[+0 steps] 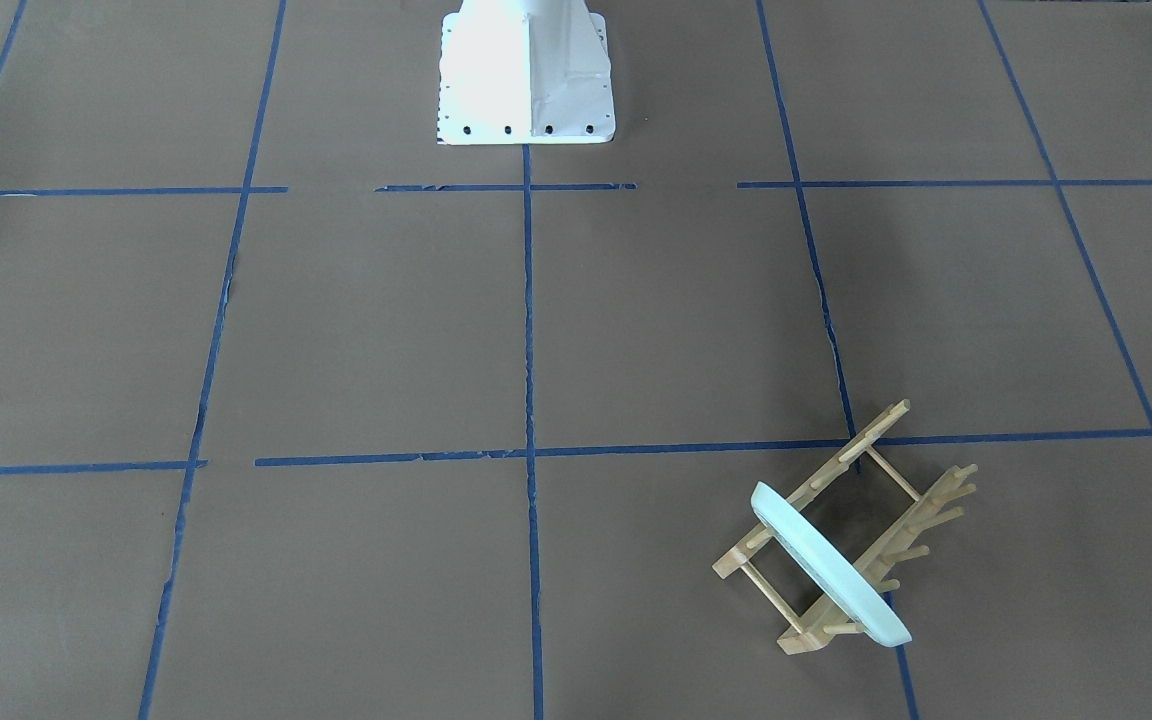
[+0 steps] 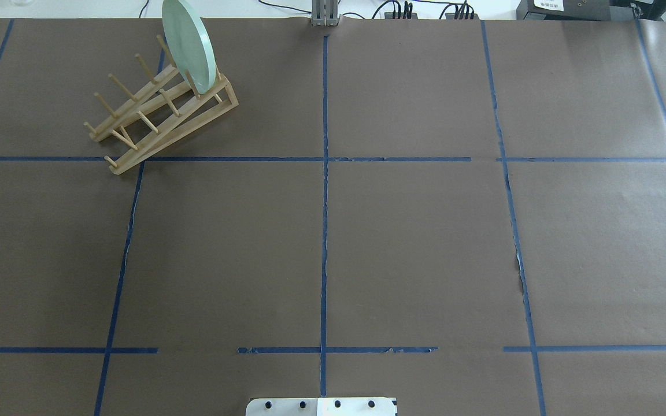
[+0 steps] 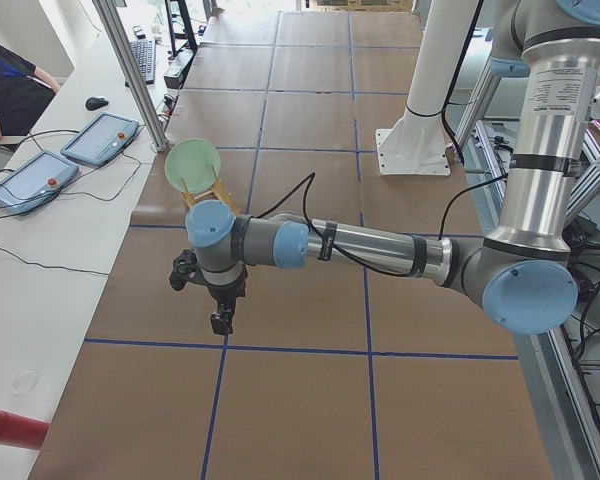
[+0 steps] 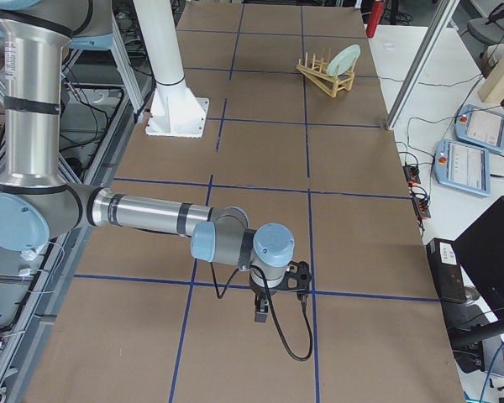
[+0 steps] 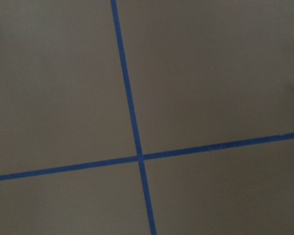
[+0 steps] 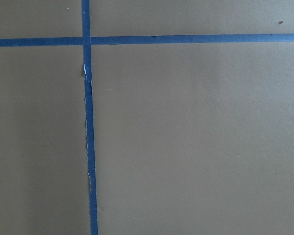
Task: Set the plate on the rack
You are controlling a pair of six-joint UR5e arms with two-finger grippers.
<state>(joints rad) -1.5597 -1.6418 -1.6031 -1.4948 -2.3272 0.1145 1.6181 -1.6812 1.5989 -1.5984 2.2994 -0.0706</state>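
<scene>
The pale mint-green plate (image 1: 826, 570) stands on edge in the light wooden rack (image 1: 836, 465), slotted between pegs at one end of it. Both also show in the overhead view, plate (image 2: 189, 43) and rack (image 2: 165, 130), at the table's far left. Neither gripper touches them. My left gripper (image 3: 222, 320) hangs over bare table, nearer the camera than the plate (image 3: 193, 165). My right gripper (image 4: 262, 315) hangs far from the rack (image 4: 319, 71). I cannot tell whether either is open or shut. The wrist views show only brown table and blue tape.
The white robot pedestal (image 1: 526, 70) stands at the table's middle edge. Blue tape lines (image 2: 324, 202) grid the brown table. An operator (image 3: 10, 90), teach pendants (image 3: 100, 137) and a red object (image 3: 10, 428) are on a side bench.
</scene>
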